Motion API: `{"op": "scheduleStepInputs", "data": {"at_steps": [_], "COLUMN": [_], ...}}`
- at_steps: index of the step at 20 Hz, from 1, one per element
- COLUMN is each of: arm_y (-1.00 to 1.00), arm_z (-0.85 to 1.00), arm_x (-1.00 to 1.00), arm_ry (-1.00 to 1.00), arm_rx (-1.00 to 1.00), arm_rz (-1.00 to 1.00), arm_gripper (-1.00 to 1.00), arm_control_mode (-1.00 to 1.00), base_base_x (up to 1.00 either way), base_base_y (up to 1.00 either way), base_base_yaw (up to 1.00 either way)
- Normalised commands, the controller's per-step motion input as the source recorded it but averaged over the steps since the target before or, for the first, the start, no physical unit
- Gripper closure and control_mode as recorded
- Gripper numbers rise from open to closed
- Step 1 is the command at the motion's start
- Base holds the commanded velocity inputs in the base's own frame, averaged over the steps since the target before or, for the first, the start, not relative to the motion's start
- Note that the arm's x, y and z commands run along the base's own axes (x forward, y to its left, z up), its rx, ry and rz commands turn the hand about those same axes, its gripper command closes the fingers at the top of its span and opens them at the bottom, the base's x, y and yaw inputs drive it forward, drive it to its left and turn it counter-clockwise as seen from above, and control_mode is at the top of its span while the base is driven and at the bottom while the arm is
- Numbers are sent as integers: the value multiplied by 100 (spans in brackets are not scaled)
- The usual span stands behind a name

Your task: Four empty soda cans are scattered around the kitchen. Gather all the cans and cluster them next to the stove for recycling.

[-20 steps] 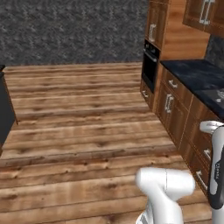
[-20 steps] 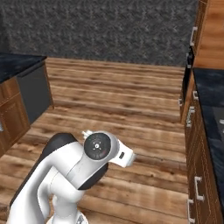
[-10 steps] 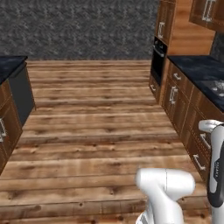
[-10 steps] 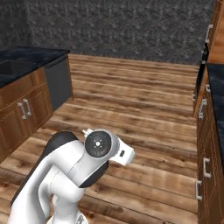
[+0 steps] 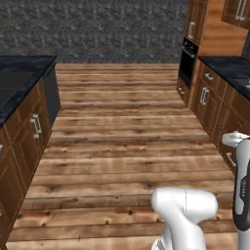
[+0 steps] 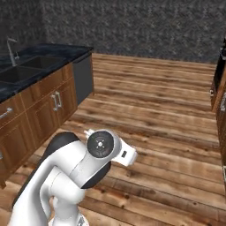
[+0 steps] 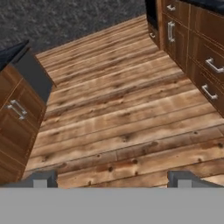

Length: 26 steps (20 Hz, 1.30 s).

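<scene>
The soda cans are out of view, and only the stove's edge shows at the far right. My gripper (image 7: 113,179) points down at bare wooden floor (image 7: 118,113), its two dark fingertips (image 7: 43,178) standing wide apart, open with nothing between them. The arm's white body rises at the bottom of both base views, folded close over the base.
A dark-topped counter with wooden cabinets (image 5: 22,83) runs along the left and carries a sink (image 6: 26,66) with a faucet (image 6: 10,46); a dark panel (image 6: 83,79) closes its end. On the right stand drawer cabinets (image 5: 215,102) and a black wall oven (image 5: 187,56). Open floor (image 5: 122,122) lies between them.
The whole picture has shifted, so the base has turned: the left counter and sink have come into view and the right cabinets have slid toward the edge. The gripper stays open.
</scene>
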Motion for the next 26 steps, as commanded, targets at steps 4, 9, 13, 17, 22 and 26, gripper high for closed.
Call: {"op": "scheduleStepInputs", "data": {"at_steps": [4,9,13,17,22,26], "arm_y": [0,0,0,0,0,0], "arm_z": [0,0,0,0,0,0], "arm_x": [0,0,0,0,0,0], "arm_ry": [0,0,0,0,0,0], "arm_rx": [0,0,0,0,0,0], "arm_rz": [0,0,0,0,0,0], "arm_gripper": [-100,-100,-100,-100,-100,-100], "arm_control_mode": [100,100,100,100,100,100], "base_base_x": [-46,-18,-7,0,0,0], "base_base_y": [100,100,100,100,100,100], "base_base_yaw": [0,0,0,0,0,0]}}
